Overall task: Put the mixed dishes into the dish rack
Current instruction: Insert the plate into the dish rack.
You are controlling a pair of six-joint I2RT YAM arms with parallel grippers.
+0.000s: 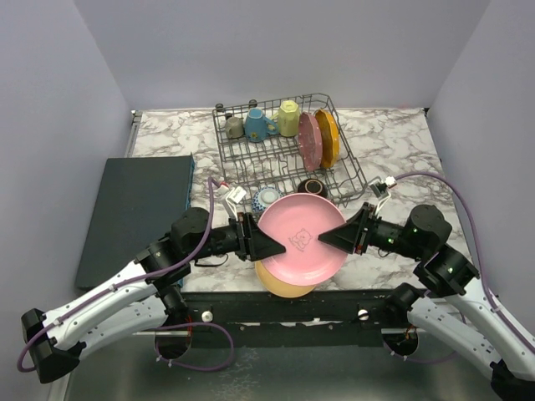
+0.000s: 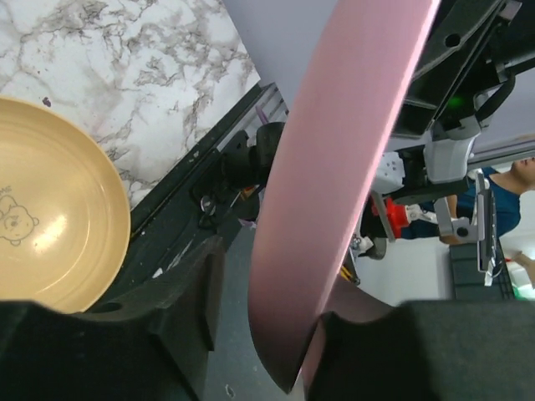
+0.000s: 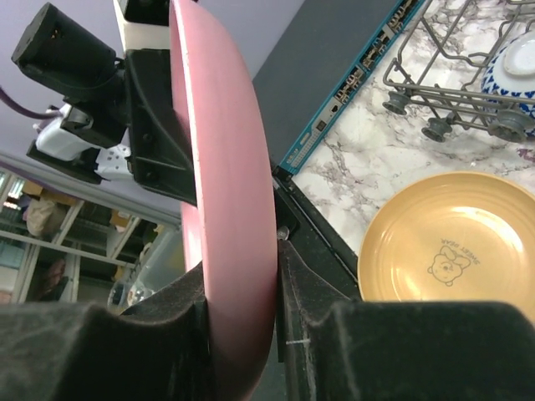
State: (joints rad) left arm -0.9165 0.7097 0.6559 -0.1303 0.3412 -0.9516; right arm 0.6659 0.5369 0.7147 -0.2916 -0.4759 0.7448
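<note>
A large pink plate point(image 1: 301, 236) hangs on edge above the table's near edge, between both grippers. My right gripper point(image 1: 333, 238) is shut on its right rim; in the right wrist view both pads press the plate point(image 3: 226, 209). My left gripper point(image 1: 266, 244) straddles the left rim with its jaws open. In the left wrist view a gap shows between one finger point(image 2: 167, 317) and the plate point(image 2: 334, 192), while the other finger touches it. A yellow-orange plate point(image 1: 284, 286) lies flat beneath. The dish rack point(image 1: 276, 163) holds three mugs and two upright plates.
A blue patterned bowl point(image 1: 266, 199) and a brown bowl point(image 1: 312, 187) sit at the rack's near side. A dark flat mat point(image 1: 134, 217) covers the left of the marble table. Grey walls close in on both sides and behind.
</note>
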